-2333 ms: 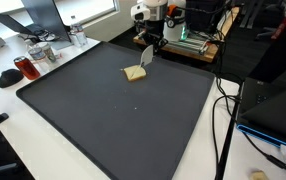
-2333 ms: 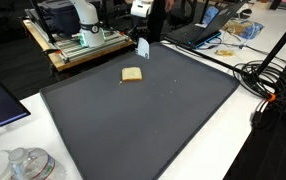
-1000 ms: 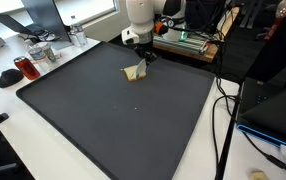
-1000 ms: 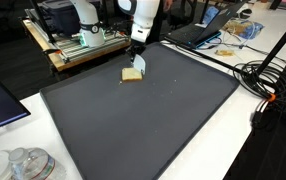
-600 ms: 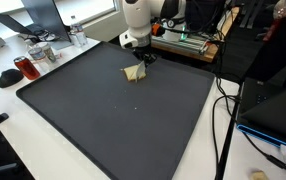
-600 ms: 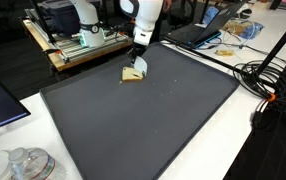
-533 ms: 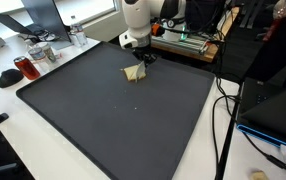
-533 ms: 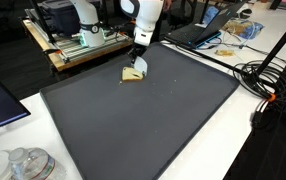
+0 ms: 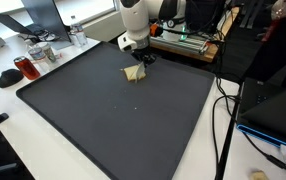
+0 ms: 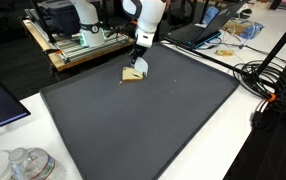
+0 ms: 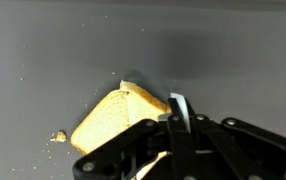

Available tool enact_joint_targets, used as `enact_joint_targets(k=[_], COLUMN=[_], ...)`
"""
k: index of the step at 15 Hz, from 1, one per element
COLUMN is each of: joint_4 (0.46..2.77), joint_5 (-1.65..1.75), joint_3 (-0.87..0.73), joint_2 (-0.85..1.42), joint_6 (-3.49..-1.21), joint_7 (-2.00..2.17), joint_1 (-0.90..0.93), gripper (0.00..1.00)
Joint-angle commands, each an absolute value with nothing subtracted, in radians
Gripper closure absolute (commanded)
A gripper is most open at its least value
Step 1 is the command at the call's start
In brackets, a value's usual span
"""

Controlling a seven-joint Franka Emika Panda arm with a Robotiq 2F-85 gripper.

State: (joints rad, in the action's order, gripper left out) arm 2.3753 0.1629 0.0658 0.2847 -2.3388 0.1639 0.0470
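Note:
A slice of pale yellow bread (image 9: 135, 72) (image 10: 131, 76) lies on the dark grey mat (image 9: 113, 125) (image 10: 143, 125) near its far edge. My gripper (image 9: 143, 57) (image 10: 138, 59) hangs right over the slice's edge, shut on a thin pale blue blade (image 10: 140, 68). In the wrist view the blade (image 11: 178, 106) sticks out between the black fingers, its tip beside the bread (image 11: 111, 120), touching or almost touching it. A small crumb (image 11: 58, 135) lies to the left of the slice. My fingers hide the slice's near part.
A red can (image 9: 26, 67) and glass jars (image 9: 41, 52) stand off the mat's corner. A wooden rack with gear (image 9: 188, 42) (image 10: 78, 45) sits behind the mat. Cables (image 9: 223, 110) (image 10: 268, 80) run along one side. A plastic bottle (image 10: 28, 163) stands near the front.
Since about two seconds ago the arm has come down from the mat's far edge onto the bread with the blade. Over the last second it has barely shifted.

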Motion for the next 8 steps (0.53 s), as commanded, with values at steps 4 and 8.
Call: enact_joint_targets(k=[4,8], joint_4=[2.356,2.37], joint_5=[0.154,0.139], joint_3=[0.044,0.049], joint_2=[0.385,0.392], joint_6=[-2.434,-2.483], joint_7=[0.171,0.167], joint_1=[0.063,0.06], gripper=[0.99,0.99])
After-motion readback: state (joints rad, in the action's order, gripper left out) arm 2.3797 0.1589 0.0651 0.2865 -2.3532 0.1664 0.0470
